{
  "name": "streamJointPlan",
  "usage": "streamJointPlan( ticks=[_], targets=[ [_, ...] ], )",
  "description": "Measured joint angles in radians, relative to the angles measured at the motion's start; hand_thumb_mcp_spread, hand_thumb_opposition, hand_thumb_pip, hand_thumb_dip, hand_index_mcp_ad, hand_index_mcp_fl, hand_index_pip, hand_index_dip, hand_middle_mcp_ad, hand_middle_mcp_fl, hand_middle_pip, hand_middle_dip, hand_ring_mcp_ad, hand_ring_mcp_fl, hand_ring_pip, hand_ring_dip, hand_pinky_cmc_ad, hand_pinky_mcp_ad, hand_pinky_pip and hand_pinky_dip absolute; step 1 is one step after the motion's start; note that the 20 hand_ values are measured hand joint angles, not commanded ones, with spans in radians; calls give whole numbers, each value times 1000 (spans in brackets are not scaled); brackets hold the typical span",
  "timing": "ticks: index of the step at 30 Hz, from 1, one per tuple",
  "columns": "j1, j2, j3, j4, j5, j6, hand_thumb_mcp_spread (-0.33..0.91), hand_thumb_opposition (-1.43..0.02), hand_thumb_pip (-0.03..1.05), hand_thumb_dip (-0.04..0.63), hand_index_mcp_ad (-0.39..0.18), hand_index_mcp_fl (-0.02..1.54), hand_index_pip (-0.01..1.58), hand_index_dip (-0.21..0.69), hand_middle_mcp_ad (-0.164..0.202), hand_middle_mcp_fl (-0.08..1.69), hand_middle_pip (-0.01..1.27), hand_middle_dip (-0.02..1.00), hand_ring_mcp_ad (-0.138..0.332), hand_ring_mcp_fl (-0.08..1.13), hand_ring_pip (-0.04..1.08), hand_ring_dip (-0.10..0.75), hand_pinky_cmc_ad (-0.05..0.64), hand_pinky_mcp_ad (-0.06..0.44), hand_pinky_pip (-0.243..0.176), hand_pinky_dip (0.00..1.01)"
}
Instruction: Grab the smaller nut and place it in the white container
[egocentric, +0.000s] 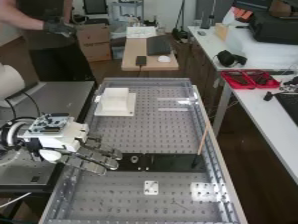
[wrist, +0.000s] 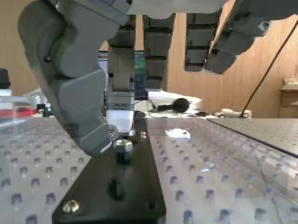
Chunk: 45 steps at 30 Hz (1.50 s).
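While the white container (egocentric: 116, 101) (contents unclear) stands apart, the fingers (egocentric: 90, 166) are nearly straight.

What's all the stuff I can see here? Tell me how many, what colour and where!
nut: at least 1, silver, on the black plate
black plate: 1, black, on the bench
stick: 1, light brown, slanting up at the plate's end away from the hand
white container: 1, white, on the bench
small plate: 1, white, on the bench
bench: 1, greyish, full of holes
trays: 2, red, side table
mouse: 1, white, wooden table
arm: 1, white, beside the bench
hand: 1, dark grey, by the nut
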Motion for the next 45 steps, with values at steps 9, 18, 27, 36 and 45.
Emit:
streamJointPlan(
  ticks=[9,18,27,36,45],
  targets=[
    [34,91,-22,-18,-30,11,499,-881,581,204,-110,367,1520,113,17,316,117,206,166,113,101,56,328,150,17,195],
    [133,158,-55,-52,-45,15,499,-881,581,204,-110,367,1524,126,16,316,117,206,164,113,101,56,328,150,17,195],
    [286,189,-76,-89,-35,27,499,-899,581,204,-110,382,1520,126,17,314,120,206,164,115,101,56,328,150,17,195],
    [442,187,-61,-117,-12,56,503,-935,579,204,-117,401,1520,126,14,314,120,206,162,126,101,56,328,150,21,195],
    [523,165,-8,-153,3,76,503,-934,579,204,-117,401,1522,136,17,314,117,206,162,126,101,56,330,150,21,195]
  ],
)
